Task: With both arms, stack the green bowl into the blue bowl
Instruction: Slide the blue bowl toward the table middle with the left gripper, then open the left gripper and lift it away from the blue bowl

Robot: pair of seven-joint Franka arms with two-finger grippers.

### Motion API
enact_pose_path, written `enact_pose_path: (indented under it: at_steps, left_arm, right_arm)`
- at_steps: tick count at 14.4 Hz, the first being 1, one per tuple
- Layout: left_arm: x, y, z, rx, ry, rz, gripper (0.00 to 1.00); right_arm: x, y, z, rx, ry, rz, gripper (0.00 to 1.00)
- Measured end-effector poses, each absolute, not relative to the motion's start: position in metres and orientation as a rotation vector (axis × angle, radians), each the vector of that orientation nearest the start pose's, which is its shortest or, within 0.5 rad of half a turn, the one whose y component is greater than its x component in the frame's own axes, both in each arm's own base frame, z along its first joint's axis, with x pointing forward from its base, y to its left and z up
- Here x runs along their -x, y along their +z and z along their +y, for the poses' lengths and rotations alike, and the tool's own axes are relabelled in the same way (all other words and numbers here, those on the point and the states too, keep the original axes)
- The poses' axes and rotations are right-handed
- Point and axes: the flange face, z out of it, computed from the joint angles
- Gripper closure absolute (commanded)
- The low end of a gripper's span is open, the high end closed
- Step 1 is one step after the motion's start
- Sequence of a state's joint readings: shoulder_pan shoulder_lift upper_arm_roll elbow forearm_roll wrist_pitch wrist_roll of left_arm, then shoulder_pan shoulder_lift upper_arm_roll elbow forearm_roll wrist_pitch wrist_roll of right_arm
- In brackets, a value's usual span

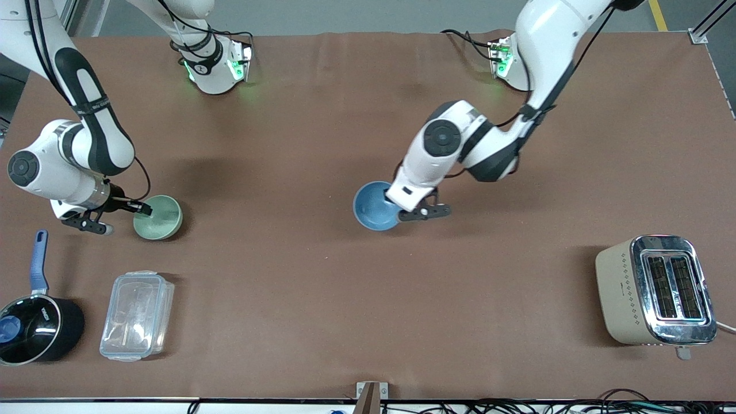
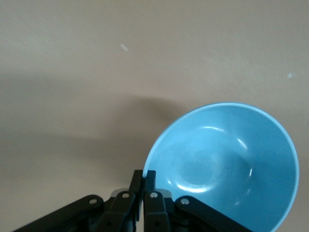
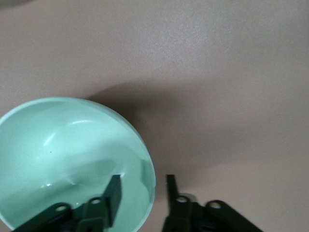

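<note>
The blue bowl (image 1: 372, 206) is near the table's middle, and my left gripper (image 1: 399, 214) is at its rim. In the left wrist view my left gripper (image 2: 144, 177) is shut on the blue bowl's (image 2: 227, 164) rim, with the bowl slightly tilted. The green bowl (image 1: 158, 217) sits toward the right arm's end of the table. My right gripper (image 1: 143, 209) is at its rim. In the right wrist view my right gripper (image 3: 143, 186) is open and straddles the green bowl's (image 3: 72, 159) rim, one finger inside and one outside.
A black saucepan (image 1: 35, 329) with a blue handle and a clear plastic container (image 1: 137, 315) lie nearer the front camera than the green bowl. A beige and chrome toaster (image 1: 655, 290) stands toward the left arm's end of the table.
</note>
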State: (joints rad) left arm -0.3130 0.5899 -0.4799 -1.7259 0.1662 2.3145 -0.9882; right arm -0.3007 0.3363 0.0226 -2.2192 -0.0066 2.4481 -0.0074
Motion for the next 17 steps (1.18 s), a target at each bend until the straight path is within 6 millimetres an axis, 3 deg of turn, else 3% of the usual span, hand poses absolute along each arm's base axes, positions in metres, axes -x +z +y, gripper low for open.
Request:
enact_pose_path:
  at_steps: [3, 5, 6, 7, 10, 12, 13, 15, 17]
  left_arm:
    - [-0.486, 0.252, -0.491, 3.267, 0.147, -0.279, 0.93]
    - [-0.486, 0.238, -0.498, 3.268, 0.173, -0.283, 0.79]
    - [-0.488, 0.232, -0.498, 3.268, 0.181, -0.291, 0.53]
    - [-0.491, 0.229, -0.497, 3.268, 0.185, -0.299, 0.01]
    - [-0.501, 0.234, -0.494, 3.274, 0.155, -0.313, 0.0]
    - [-0.525, 0.26, -0.476, 3.249, 0.061, -0.32, 0.0]
    - [-0.542, 0.284, -0.457, 3.217, 0.01, -0.334, 0.0]
    - [-0.575, 0.353, -0.406, 3.161, -0.096, -0.399, 0.0]
    - [-0.597, 0.43, -0.343, 3.11, -0.196, -0.465, 0.0]
  right_arm:
    - [-0.518, 0.213, -0.148, 3.09, 0.169, 0.414, 0.92]
    - [-0.518, 0.213, -0.147, 3.09, 0.169, 0.414, 0.93]
    - [-0.519, 0.213, -0.147, 3.09, 0.169, 0.414, 0.93]
    - [-0.519, 0.213, -0.147, 3.09, 0.17, 0.414, 0.94]
    - [-0.519, 0.213, -0.147, 3.09, 0.167, 0.413, 0.97]
    - [-0.521, 0.216, -0.146, 3.091, 0.16, 0.411, 0.99]
    - [-0.523, 0.218, -0.146, 3.092, 0.153, 0.408, 1.0]
    - [-0.527, 0.224, -0.145, 3.095, 0.139, 0.402, 1.0]
    - [-0.534, 0.242, -0.143, 3.093, 0.161, 0.393, 1.0]
